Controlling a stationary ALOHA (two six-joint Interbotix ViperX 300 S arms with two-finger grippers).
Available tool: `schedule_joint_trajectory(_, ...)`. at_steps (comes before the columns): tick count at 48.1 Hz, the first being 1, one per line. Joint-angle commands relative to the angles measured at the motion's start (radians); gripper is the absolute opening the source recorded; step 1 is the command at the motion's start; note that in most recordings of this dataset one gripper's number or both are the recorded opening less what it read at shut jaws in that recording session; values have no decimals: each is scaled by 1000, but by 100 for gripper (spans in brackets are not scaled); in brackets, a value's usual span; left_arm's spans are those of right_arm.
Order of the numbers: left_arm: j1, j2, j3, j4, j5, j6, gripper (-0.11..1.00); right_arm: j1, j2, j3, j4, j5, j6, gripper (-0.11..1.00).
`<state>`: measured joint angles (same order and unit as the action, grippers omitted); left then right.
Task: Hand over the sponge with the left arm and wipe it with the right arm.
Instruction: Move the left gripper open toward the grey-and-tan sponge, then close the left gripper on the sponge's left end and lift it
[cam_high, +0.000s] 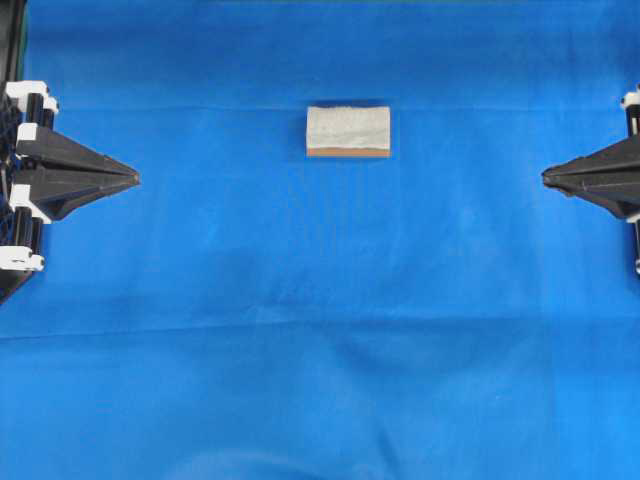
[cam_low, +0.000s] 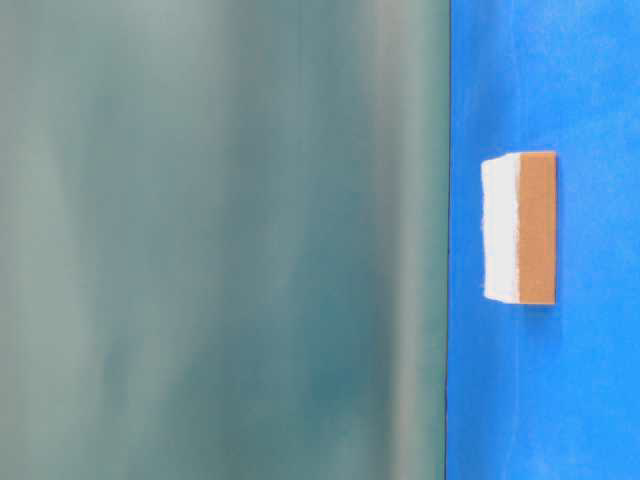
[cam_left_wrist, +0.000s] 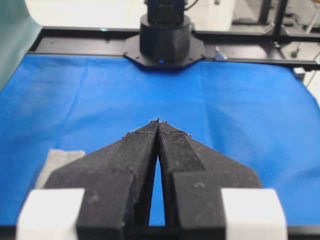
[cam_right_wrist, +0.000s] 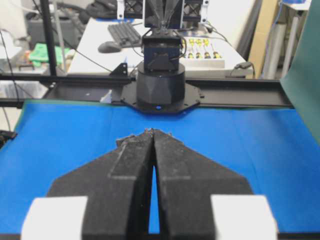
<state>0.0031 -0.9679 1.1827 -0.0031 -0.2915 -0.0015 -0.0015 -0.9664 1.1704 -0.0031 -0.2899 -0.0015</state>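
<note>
A blue cloth covers the whole table. The left arm sits at the left edge of the overhead view and the right arm at the right edge, pointing toward each other. The left claw has its tips pressed together on nothing, and so does the right claw. The sponge lies flat on the cloth between them, pale side up, well apart from both.
</note>
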Motion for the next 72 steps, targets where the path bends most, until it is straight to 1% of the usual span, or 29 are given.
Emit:
schedule_joint_trajectory(1, 25, 35, -25, -20, -8, 6, 0, -5, 15, -23, 2, -2, 0, 0)
schedule_joint_trajectory(9, 55, 81, -37, -20, -8, 15, 0, -6, 43, -44, 0, 60, 0, 0)
schedule_joint_trajectory(16, 100, 160, -58, -20, -15, 40, 0, -15, 54, -49, 0, 67, 0, 0)
schedule_joint_trajectory(22, 147, 253, -80, -20, -26, 58, 1, -25, 58, -49, 0, 69, 0, 0)
schedule_joint_trajectory(26, 176, 319, -98, -20, -32, 58, 1, -28, 58, -49, 0, 71, 0, 0)
schedule_joint_trajectory(28, 189, 353, -110, -20, -32, 58, 4, -29, 58, -51, 2, 69, 0, 0)
schedule_joint_trajectory(30, 201, 396, -132, -20, -34, 58, 11, -29, 58, -49, 0, 69, 0, 0)
schedule_joint_trajectory(32, 210, 434, -149, -20, -31, 60, 21, -29, 57, -49, 2, 71, 0, 0)
schedule_joint_trajectory(38, 227, 549, -209, -20, -23, 64, 60, -29, 58, -49, 0, 71, 0, 0)
schedule_joint_trajectory(41, 233, 611, -239, -18, -20, 77, 77, -29, 58, -49, 0, 71, 2, 0)
schedule_joint_trajectory(43, 235, 660, -264, -18, -20, 98, 86, -29, 58, -49, 2, 71, 2, 0)
schedule_joint_trajectory(46, 239, 719, -293, -18, -20, 133, 93, -29, 61, -49, 2, 71, 2, 0)
schedule_joint_trajectory(53, 250, 850, -368, -18, -20, 186, 94, -29, 63, -49, 2, 71, 3, 0)
schedule_joint_trajectory(62, 284, 1012, -463, -18, -17, 230, 94, -29, 66, -48, 0, 71, 5, 0)
schedule_joint_trajectory(72, 296, 1131, -526, -18, -14, 268, 94, -29, 71, -46, 0, 71, 5, 0)
